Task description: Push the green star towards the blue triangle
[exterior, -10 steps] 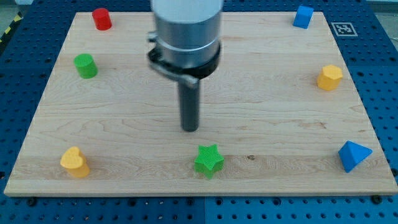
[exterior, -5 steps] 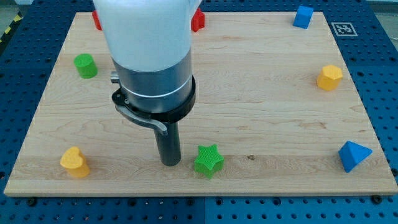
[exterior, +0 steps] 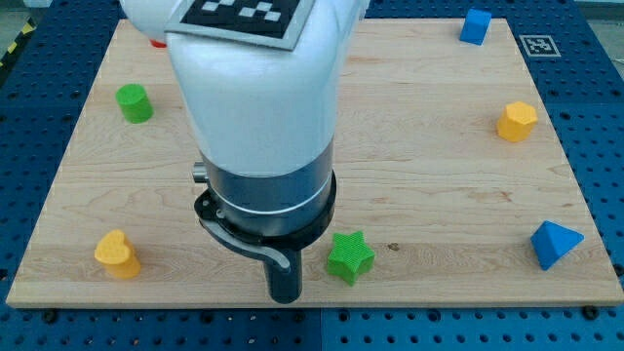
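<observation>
The green star [exterior: 350, 257] lies near the board's bottom edge, a little right of centre. The blue triangle [exterior: 554, 242] sits at the bottom right of the board. My tip [exterior: 285, 296] is at the board's bottom edge, just left of and slightly below the star, close to it; contact cannot be told. The arm's big white and grey body hides the middle of the board above the tip.
A green cylinder [exterior: 135, 102] is at the upper left and a yellow heart-like block [exterior: 117, 253] at the bottom left. A yellow block [exterior: 517, 121] is at the right, a blue cube [exterior: 475, 25] at the top right. A red block [exterior: 156, 41] peeks out at the top left.
My tip moved from above the star down to its left and then to the board's bottom edge. The green star shifted to the right by a small step.
</observation>
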`<state>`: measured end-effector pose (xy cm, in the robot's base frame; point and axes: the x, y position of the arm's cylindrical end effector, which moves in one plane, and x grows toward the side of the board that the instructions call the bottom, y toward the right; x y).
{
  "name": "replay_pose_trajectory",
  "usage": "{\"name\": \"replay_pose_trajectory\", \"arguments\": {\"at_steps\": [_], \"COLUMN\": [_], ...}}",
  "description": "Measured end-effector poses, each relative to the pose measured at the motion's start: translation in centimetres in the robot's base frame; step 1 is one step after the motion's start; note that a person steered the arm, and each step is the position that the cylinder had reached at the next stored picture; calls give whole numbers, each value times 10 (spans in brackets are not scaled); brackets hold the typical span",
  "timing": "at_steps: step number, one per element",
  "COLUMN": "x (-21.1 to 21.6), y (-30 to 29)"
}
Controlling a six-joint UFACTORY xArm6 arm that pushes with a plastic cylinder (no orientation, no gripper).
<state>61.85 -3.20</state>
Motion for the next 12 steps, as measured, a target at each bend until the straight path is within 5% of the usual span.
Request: {"name": "replay_pose_trajectory", "arguments": {"at_steps": [5,7,8,9,12], "x": [-34,-10,-52,-105,-81], "y": [132,79,40,34,65]}}
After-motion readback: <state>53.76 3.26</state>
